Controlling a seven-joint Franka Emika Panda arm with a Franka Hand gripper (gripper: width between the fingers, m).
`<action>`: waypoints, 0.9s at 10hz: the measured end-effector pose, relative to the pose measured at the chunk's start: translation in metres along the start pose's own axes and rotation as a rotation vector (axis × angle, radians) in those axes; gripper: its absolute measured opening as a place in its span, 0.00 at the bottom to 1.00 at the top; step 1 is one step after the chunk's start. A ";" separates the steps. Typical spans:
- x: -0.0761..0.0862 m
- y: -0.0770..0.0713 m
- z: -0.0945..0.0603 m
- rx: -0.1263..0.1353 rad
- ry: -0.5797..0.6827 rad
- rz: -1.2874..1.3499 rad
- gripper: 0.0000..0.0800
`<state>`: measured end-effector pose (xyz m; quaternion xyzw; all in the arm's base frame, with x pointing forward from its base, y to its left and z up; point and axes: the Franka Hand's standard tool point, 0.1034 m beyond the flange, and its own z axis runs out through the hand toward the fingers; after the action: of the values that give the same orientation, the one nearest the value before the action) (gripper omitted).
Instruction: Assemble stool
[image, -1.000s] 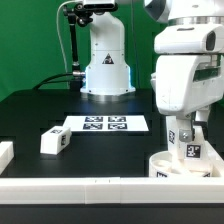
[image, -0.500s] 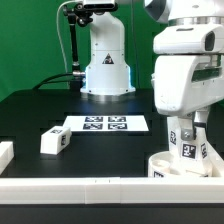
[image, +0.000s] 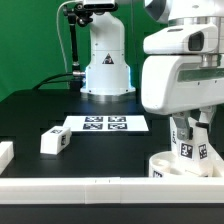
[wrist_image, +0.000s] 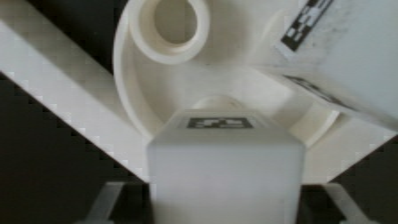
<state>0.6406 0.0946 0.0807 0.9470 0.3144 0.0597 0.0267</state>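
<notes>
At the exterior view's right, my gripper points down over the round white seat. It is shut on an upright white leg with a square tag, whose lower end is at the seat. In the wrist view the leg fills the space between both fingers. Beyond it lies the seat with a round socket. Another tagged white part stands on the seat. A second leg lies loose on the black table at the left.
The marker board lies flat mid-table in front of the white robot base. A white border rail runs along the front edge, touching the seat. A short rail piece sits at the left.
The arm's wrist housing has turned and now reaches further toward the exterior view's left. The held leg stays upright over the seat, and the loose leg has not moved.
</notes>
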 end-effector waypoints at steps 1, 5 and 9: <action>0.000 0.000 0.000 0.000 0.000 0.085 0.43; 0.000 -0.002 0.001 0.009 0.002 0.487 0.43; 0.004 -0.011 0.001 0.028 0.006 0.960 0.43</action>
<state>0.6378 0.1060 0.0792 0.9853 -0.1577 0.0637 -0.0173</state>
